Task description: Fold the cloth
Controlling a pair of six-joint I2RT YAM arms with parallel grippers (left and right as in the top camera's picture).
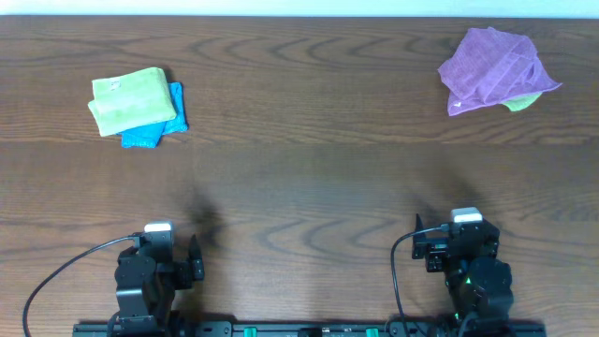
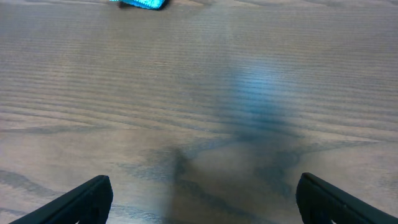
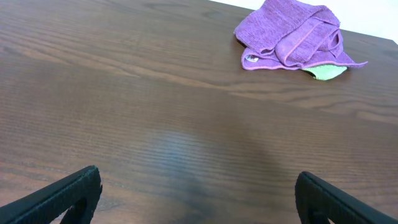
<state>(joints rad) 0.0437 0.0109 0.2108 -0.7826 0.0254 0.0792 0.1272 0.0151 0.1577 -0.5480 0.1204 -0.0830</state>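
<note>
A lime-green cloth (image 1: 131, 101) with a small white tag lies folded at the far left of the table, resting on a bright blue folded cloth (image 1: 154, 129). A second lime-green patch (image 1: 522, 101) peeks from under the crumpled purple cloth (image 1: 494, 67) at the far right; it also shows in the right wrist view (image 3: 326, 72). My left gripper (image 2: 205, 200) is open and empty, low over bare wood near the front edge. My right gripper (image 3: 199, 196) is open and empty too, also near the front edge. Both are far from the cloths.
The blue cloth's edge (image 2: 140, 3) shows at the top of the left wrist view. The purple cloth (image 3: 292, 34) lies ahead and to the right in the right wrist view. The wooden table (image 1: 309, 178) spans the scene.
</note>
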